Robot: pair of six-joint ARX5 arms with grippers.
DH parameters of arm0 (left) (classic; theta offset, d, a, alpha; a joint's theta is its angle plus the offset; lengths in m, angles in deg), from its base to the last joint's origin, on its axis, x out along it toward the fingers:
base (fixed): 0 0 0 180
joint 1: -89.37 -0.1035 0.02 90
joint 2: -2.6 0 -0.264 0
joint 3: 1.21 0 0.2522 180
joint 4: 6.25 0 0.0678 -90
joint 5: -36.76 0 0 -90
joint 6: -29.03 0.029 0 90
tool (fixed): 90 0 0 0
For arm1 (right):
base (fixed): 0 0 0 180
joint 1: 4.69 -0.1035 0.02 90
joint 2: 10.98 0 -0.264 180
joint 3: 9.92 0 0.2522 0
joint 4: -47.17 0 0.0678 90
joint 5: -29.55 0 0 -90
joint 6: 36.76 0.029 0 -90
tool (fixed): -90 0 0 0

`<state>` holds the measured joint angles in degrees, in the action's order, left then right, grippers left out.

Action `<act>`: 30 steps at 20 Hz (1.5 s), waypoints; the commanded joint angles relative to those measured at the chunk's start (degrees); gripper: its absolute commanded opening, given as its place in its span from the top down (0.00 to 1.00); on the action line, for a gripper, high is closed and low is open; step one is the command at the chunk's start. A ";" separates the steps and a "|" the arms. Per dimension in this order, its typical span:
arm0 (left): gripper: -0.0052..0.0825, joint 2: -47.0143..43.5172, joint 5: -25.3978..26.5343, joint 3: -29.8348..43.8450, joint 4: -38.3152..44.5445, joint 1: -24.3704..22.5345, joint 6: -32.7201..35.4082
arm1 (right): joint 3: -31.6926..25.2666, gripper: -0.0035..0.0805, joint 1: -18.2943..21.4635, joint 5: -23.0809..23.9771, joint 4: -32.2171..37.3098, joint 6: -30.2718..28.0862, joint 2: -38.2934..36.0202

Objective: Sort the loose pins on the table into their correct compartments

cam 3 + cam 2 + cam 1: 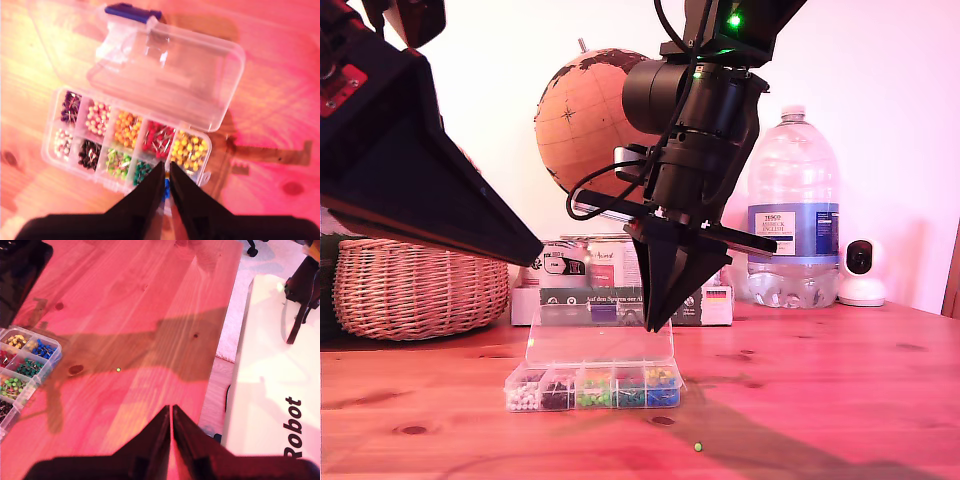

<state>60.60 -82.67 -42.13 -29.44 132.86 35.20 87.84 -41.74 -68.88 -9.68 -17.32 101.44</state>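
One loose pin point(698, 446) with a green head lies on the table point(820, 400), in front of the clear box point(595, 385) toward the exterior view's right. It also shows ahead of my first gripper point(171, 409), as a pin point(118, 370) on bare wood. My first gripper point(538, 257) hangs shut at the exterior view's left. My second gripper point(655, 325) hovers over the box's compartments point(130, 145), its jaws almost together point(167, 169) above the blue and dark green sections. I see a yellow-headed pin between them. The lid point(165, 75) lies open.
A wicker basket point(415, 285) stands at the exterior view's left. Behind the box are a globe point(585, 120), jars and cartons point(620, 290), a water bottle point(795, 210) and a small white camera point(861, 272). Past the table's edge is a white panel point(270, 390).
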 commanded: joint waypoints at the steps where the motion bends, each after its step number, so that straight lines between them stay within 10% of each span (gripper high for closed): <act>1: 0.96 0.55 -0.11 0.48 0.15 0.15 -0.15 | 0.17 0.97 0.39 -0.15 0.50 -0.20 1.55; 30: 0.96 0.55 -0.11 0.48 -0.15 0.15 -0.22 | 0.77 0.97 0.37 -0.20 -1.29 -1.60 3.96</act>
<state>60.60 -82.67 -42.13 -29.88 132.86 35.20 87.87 -41.15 -68.97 -10.49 -18.45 104.02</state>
